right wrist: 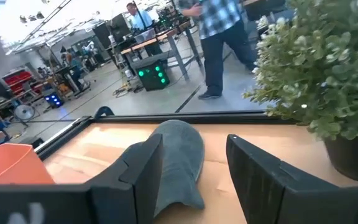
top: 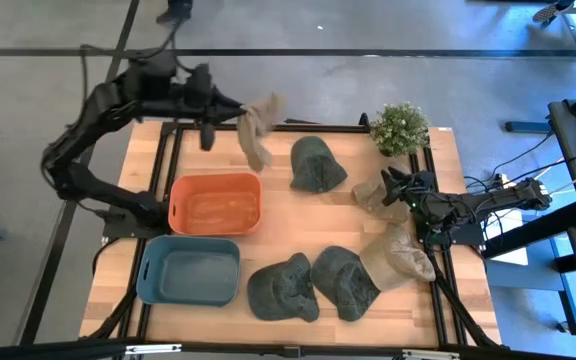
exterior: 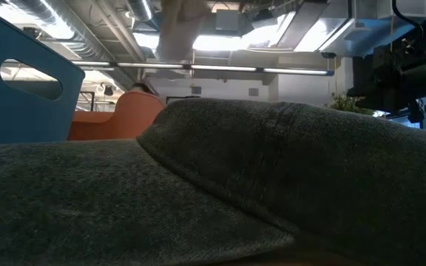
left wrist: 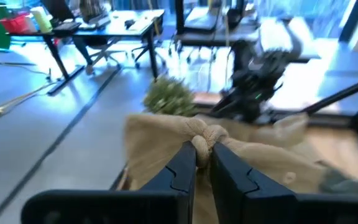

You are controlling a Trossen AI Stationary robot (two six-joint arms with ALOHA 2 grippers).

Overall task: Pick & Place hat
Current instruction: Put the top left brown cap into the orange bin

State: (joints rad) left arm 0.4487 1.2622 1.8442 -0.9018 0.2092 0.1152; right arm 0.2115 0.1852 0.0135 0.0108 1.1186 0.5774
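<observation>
No brand, label or writing can be read on anything on the table.

At the far left, the left gripper (top: 236, 108) is raised over the table's far edge, its fingers (left wrist: 182, 163) pinched narrow on a bunched fold of a tan hat (top: 256, 130). The hat hangs limp from the fingertips, above and just behind the far rim of the orange bin (top: 215, 204). Nearer the front edge, just beside the orange bin, sits a blue bin (top: 189, 270).

Moving right, a dark green cap (top: 316, 164) lies near the back of the wooden table (top: 308, 215), and two more dark green caps (top: 313, 284) lie touching each other near the front edge. A second tan hat (top: 398, 257) rests against the right-hand one of these. A third tan hat (top: 370, 196) lies just beside the right gripper (top: 392, 186), which is held above the table's right side with its fingers partly open and nothing between them. A potted plant (top: 400, 128) stands at the far right corner.

Beyond the table, a person (right wrist: 219, 37) in a checked shirt stands on the floor.
</observation>
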